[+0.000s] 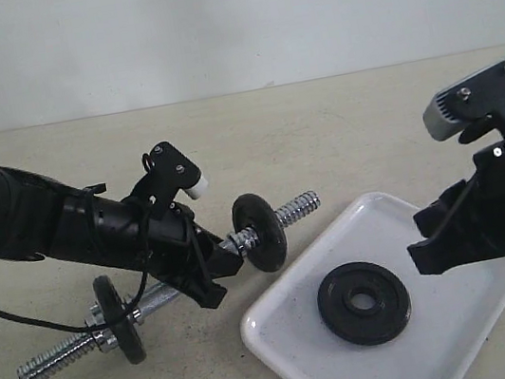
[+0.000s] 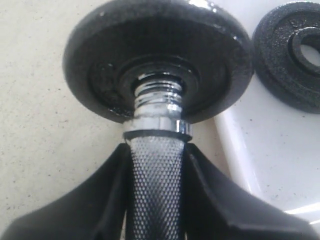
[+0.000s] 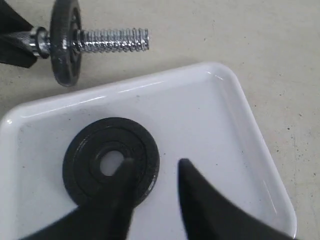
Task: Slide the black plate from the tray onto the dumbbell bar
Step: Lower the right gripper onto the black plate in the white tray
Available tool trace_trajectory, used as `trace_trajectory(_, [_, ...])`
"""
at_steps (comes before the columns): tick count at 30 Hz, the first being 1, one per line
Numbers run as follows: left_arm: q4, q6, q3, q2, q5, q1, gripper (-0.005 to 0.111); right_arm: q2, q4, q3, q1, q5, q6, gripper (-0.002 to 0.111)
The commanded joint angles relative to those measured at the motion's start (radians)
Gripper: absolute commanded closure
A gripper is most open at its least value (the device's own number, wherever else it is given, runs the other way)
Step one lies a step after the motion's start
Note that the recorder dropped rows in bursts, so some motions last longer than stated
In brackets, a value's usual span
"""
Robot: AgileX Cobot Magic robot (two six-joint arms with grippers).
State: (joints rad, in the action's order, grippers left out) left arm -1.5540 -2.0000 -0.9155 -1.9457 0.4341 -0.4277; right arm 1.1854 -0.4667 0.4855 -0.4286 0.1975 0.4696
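Left gripper (image 2: 157,149): jaws clamped on the knurled grip of the dumbbell bar (image 2: 156,195), one finger touching each side.
Mounted disc (image 2: 100,55): on the bar just beyond the left jaws, a short stretch of bare thread away from the chrome collar.
Right gripper (image 3: 155,167): jaws apart, nothing held; it hangs over the tray (image 3: 215,125).
Black plate (image 3: 82,167): lying flat in the tray, partly beneath one finger of the right gripper. Its rim falls in the gap between the jaws and its hole sits just outside that finger.
Handling: judged dense, rigid and heavy for its size. The matte face should give the pads some bite, but flat on a glossy tray it may skate when nudged.
Where to hold: probably across the band between hole and rim, with the inner finger kept shallow so the hole stays free for the thread.
Exterior view only: a far disc (image 1: 119,318) sits behind the left jaws. The bar is tilted, its free threaded end raised toward the right jaws, which look clear above the tray.
Left wrist view only: the clamp on the knurling.
Right wrist view only: the jaw gap over the plate's rim; whether the finger touches the plate cannot be told.
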Motion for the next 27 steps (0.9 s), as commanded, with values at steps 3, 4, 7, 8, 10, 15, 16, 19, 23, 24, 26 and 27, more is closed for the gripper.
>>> trace_trajectory(3, [-0.027,0.015,-0.008,-0.003,0.002,-0.002,0.102,0.193,-0.029,0.005,-0.001,-0.109,0.003,0.004])
trace_trajectory(4, [-0.027,0.015,-0.008,-0.003,0.002,-0.002,0.102,0.216,-0.029,0.005,-0.007,-0.119,0.003,0.004])
trace_trajectory(7, [-0.027,0.015,-0.008,-0.003,0.002,-0.002,0.102,0.315,-0.026,0.005,-0.114,-0.220,0.005,0.004])
trace_trajectory(8, [-0.027,0.015,-0.008,-0.003,0.002,-0.002,0.102,0.351,-0.026,0.008,-0.156,-0.262,0.007,0.004])
trace_trajectory(10, [-0.020,0.015,-0.008,-0.003,0.004,-0.002,0.102,0.399,-0.026,0.056,-0.195,-0.243,-0.008,0.004])
trace_trajectory(15, [0.010,0.015,-0.008,0.018,-0.028,-0.002,0.102,0.479,-0.026,0.176,-0.199,-0.156,-0.046,0.004])
trace_trajectory(16, [0.010,0.015,-0.008,0.023,-0.033,-0.002,0.102,0.487,-0.026,0.184,-0.199,-0.153,-0.046,0.004])
trace_trajectory(19, [0.010,0.015,-0.008,0.035,-0.048,-0.002,0.102,0.515,-0.026,0.200,-0.199,-0.127,-0.046,0.004])
trace_trajectory(23, [0.010,0.015,-0.008,0.035,-0.062,-0.002,0.102,0.548,-0.026,0.205,-0.199,-0.118,-0.046,0.004])
trace_trajectory(24, [0.010,0.015,-0.008,0.035,-0.062,-0.002,0.102,0.552,-0.026,0.205,-0.199,-0.113,-0.046,0.004])
trace_trajectory(26, [0.010,0.017,-0.008,0.035,-0.065,-0.002,0.102,0.559,-0.026,0.205,-0.199,-0.102,-0.046,0.004])
trace_trajectory(27, [0.010,0.022,-0.008,0.035,-0.065,-0.002,0.102,0.559,-0.026,0.205,-0.199,-0.100,-0.046,0.004])
